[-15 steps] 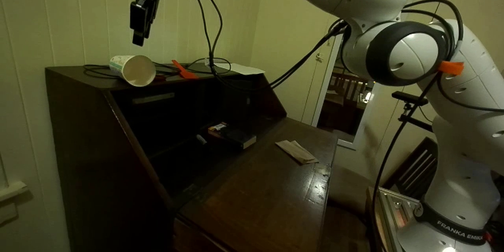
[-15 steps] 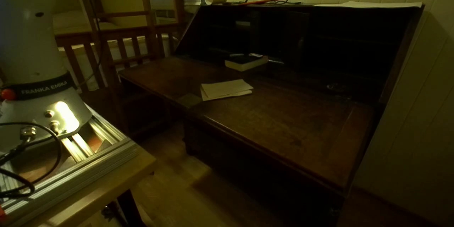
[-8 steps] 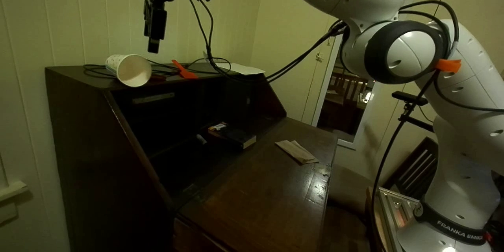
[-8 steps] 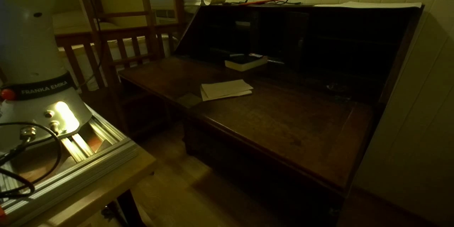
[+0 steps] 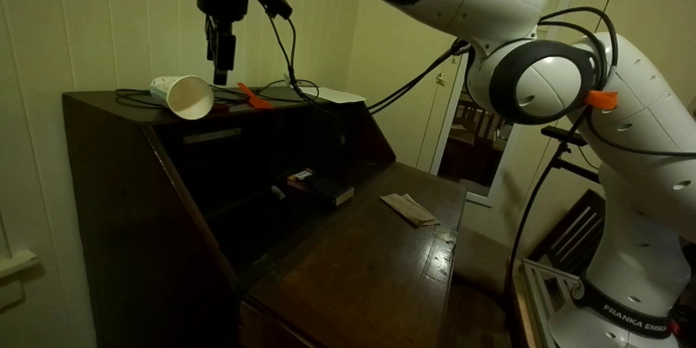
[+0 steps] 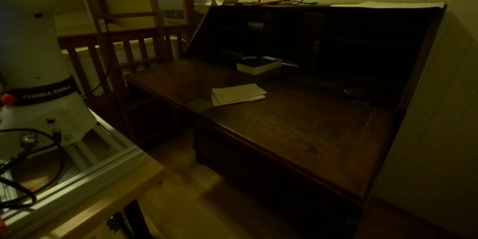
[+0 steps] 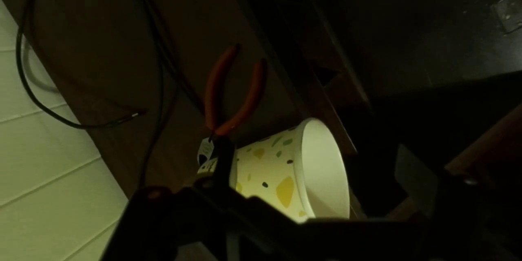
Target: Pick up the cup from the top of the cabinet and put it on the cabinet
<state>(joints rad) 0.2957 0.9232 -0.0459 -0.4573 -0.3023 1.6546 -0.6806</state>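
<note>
The cup (image 5: 190,98), cream with coloured specks, lies on its side at the front edge of the cabinet's (image 5: 337,272) flat top, near one end; in an exterior view its mouth faces the camera. My gripper (image 5: 215,68) hangs fingers-down above the cabinet top, a little to the right of the cup in that view and apart from it. Seen from the wrist, the gripper (image 7: 342,167) has its fingers spread wide with the cup (image 7: 269,167) beyond them, its lower part hidden behind the dark gripper body. Nothing is held.
An orange-handled tool (image 7: 253,89) and black cables (image 7: 157,45) lie beside the cup on the cabinet top. Farther along is a white paper (image 5: 334,95). A book (image 6: 259,67) and folded papers (image 6: 239,94) rest lower, on the writing leaf. The panelled wall (image 5: 125,22) stands directly behind.
My gripper has turned, come lower and shifted right in an exterior view. The cup rocked slightly and came back to nearly the same spot. The light on the arm's base has gone out.
</note>
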